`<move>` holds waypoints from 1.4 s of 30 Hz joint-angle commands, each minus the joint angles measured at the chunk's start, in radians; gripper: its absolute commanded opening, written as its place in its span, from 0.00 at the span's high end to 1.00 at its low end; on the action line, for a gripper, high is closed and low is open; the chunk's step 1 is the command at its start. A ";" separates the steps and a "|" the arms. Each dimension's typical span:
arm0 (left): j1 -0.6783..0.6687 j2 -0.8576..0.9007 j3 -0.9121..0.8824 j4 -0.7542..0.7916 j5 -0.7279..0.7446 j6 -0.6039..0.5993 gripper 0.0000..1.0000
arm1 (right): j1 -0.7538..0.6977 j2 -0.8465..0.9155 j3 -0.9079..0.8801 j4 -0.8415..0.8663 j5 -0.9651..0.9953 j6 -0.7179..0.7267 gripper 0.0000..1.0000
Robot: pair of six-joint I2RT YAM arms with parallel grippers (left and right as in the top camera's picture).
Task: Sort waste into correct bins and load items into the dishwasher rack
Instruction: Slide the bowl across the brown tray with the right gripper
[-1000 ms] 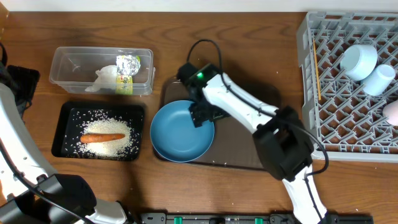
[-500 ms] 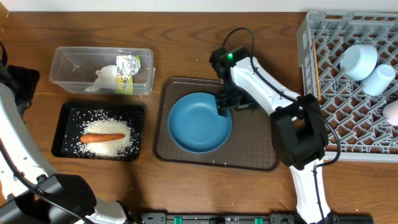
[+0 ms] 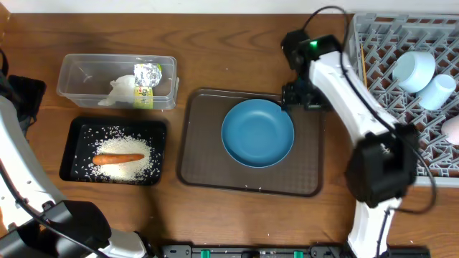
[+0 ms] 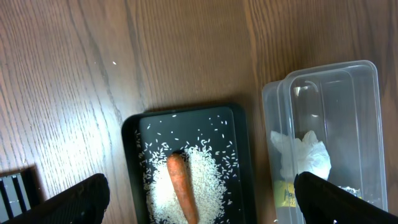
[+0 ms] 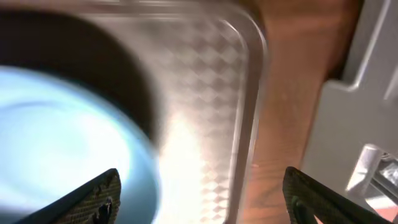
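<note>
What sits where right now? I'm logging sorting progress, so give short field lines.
black tray: rice grains and carrot inside
clear container: crumpled wrapper inside
brown tray: blue bowl on it
rack: light-blue cup, white cup, chopsticks
left hand: open, empty, above the black tray and clear container
right hand: open, beside the blue bowl's rim

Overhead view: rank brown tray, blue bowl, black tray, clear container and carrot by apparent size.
1. brown tray
2. black tray and clear container, too alike to rank
3. blue bowl
4. carrot
</note>
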 commanded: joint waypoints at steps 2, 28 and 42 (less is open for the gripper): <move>0.003 0.003 0.003 -0.001 -0.001 -0.005 0.02 | 0.079 -0.131 0.003 0.053 -0.184 -0.197 0.12; 0.003 0.003 0.003 -0.001 -0.001 -0.005 0.02 | 0.502 0.184 0.003 0.217 -0.082 -0.139 0.30; 0.003 0.003 0.003 -0.001 -0.001 -0.005 0.02 | 0.502 0.240 0.003 0.217 -0.083 -0.128 0.58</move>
